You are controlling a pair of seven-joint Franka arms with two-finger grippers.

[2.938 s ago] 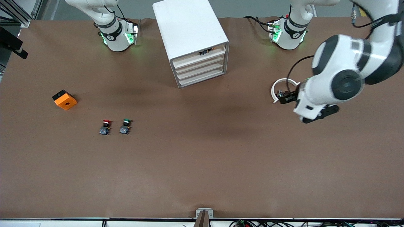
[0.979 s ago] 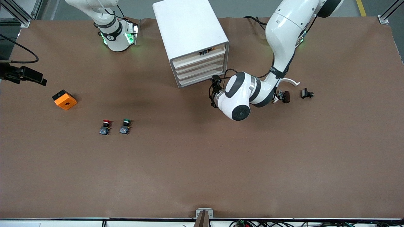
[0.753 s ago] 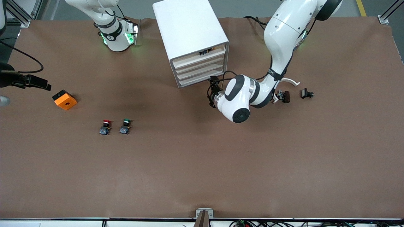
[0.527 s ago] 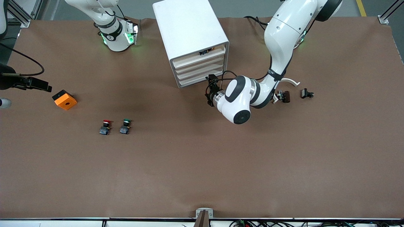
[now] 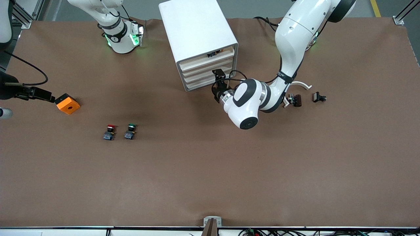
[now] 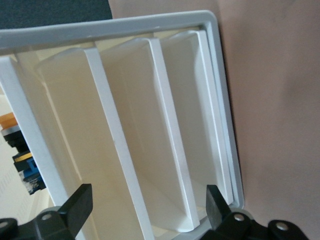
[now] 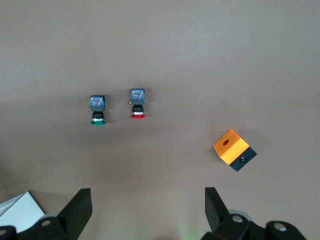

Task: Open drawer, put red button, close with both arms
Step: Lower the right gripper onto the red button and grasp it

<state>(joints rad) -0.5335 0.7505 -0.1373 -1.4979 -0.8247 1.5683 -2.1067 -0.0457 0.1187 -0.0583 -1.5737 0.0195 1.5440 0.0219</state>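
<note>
The red button [image 5: 110, 131] sits on the brown table cover nearer the front camera than the cabinet [image 5: 198, 42], toward the right arm's end, just beside its green-capped twin [image 5: 131, 131]; in the front view you see the drawers all pushed in, so opening looks like the step in hand. Your left gripper [image 5: 219, 82] is at the cabinet's lower drawer fronts, presumably lined up to catch a lip, while the right gripper [image 5: 39, 94] hangs beside the orange cube [image 5: 67, 103], high above the table. In the left wrist view, the fingers [image 6: 75, 205] stand apart, framing the drawer [image 6: 165, 130]: smooth cream plastic fronts, flat and thin-edged, inside a glossy white shell. In the right wrist view, the fingers [image 7: 77, 207] are also spread wide with nothing between them; you look down on the small blocky blue-black button bodies with round caps, red [image 7: 137, 103] and green [image 7: 97, 109], and the matte cube [image 7: 234, 149] with its hole, well apart.
</note>
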